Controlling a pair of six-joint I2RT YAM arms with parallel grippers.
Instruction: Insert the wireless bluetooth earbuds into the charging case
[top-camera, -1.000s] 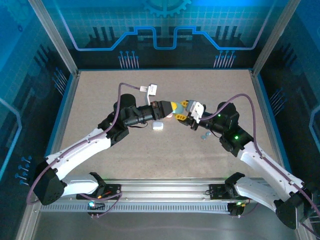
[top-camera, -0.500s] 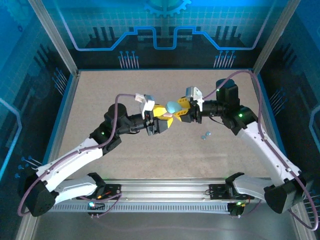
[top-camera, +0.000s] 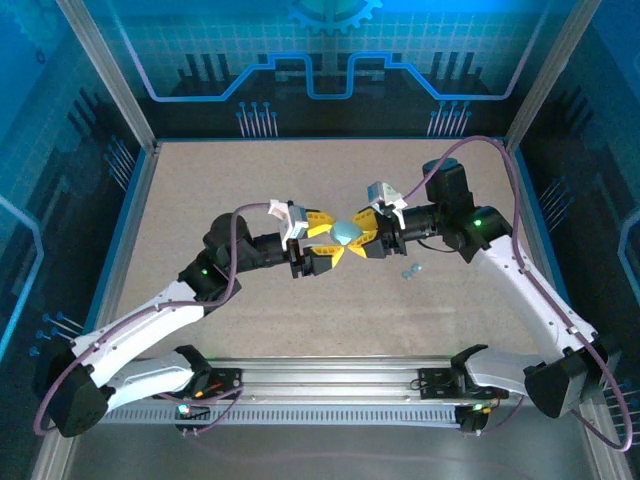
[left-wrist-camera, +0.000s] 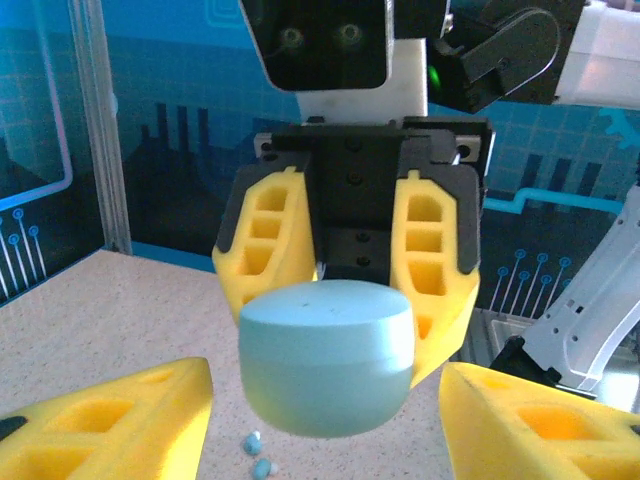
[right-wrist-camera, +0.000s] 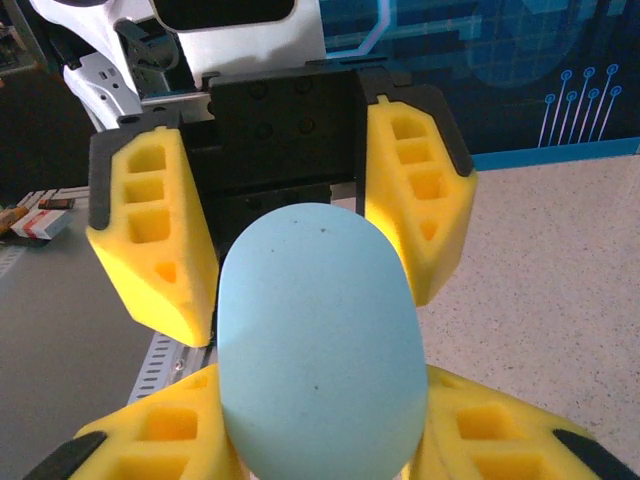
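Double reach, left end effector (top-camera: 333, 243) opposite right end effector's (top-camera: 360, 237) case (left-wrist-camera: 325, 355)

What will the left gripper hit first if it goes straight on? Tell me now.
The pale blue case, clamped in the right gripper, sits right ahead of the open left gripper. Depth is hard to judge, but it looks very close.

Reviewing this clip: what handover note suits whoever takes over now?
Left gripper: open, straddling the pale teal rounded plastic charging case without gripping.
Right gripper: shut on that case, held above the speckled beige table.
Two tiny pale blue plastic earbuds lie on the table beside the right arm.
Done: case lifted. To do: open the case, which looks closed, and insert both earbuds.
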